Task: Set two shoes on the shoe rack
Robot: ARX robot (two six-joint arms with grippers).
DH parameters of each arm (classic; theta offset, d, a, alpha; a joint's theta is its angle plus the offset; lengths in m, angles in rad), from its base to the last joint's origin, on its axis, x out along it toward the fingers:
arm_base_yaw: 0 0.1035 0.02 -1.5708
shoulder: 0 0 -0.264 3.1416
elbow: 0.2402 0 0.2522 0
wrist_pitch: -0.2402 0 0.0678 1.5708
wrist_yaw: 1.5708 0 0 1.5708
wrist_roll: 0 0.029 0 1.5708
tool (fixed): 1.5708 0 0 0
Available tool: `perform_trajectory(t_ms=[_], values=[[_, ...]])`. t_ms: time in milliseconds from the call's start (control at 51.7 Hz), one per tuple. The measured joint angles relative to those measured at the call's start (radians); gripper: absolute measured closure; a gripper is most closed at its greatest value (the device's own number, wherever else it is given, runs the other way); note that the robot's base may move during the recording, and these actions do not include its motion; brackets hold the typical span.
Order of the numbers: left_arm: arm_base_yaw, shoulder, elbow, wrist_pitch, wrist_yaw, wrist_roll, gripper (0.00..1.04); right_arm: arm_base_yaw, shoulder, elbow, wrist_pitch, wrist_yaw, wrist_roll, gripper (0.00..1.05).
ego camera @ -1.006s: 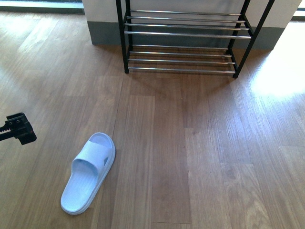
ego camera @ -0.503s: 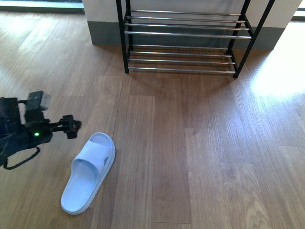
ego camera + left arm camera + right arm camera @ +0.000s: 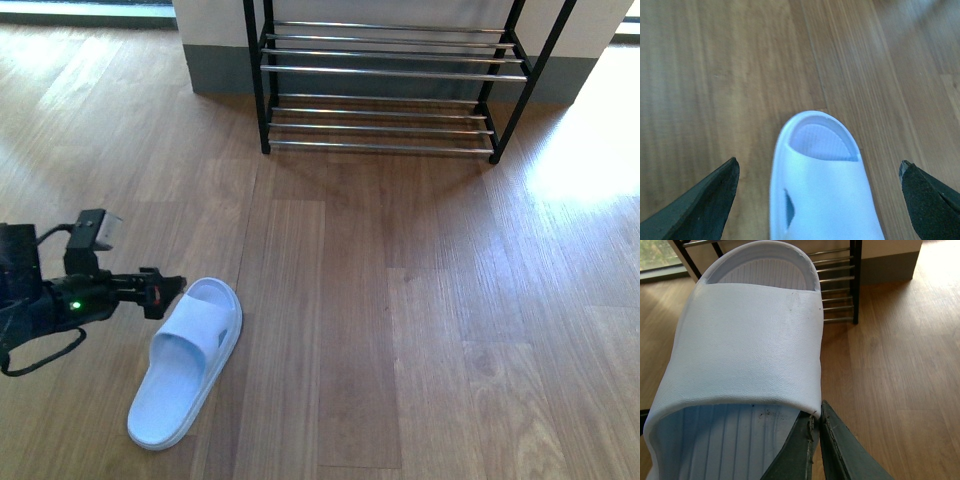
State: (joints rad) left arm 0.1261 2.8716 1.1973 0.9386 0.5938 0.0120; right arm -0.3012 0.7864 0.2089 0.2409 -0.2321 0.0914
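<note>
Your left gripper, jaws spread wide, sits at the toe of the slide lying on the floor.
It looks light and springy; pinch the strap. Your right gripper grips the second slide well away from the shoe rack.

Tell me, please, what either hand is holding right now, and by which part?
The right hand grips a pale blue slide by the strap's edge. The left hand is open, holding nothing.
</note>
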Motion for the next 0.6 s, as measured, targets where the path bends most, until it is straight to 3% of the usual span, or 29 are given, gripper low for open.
perform_trajectory(t_ms=[329, 600], values=[[-0.014, -0.143, -0.278, 0.351, -0.387, -0.158, 0.09, 0.000, 0.000, 0.000, 0.000, 0.000, 0.000, 1.04], [-0.029, -0.143, -0.333, 0.455, -0.316, -0.220, 0.09, 0.000, 0.000, 0.000, 0.000, 0.000, 0.000, 1.04]])
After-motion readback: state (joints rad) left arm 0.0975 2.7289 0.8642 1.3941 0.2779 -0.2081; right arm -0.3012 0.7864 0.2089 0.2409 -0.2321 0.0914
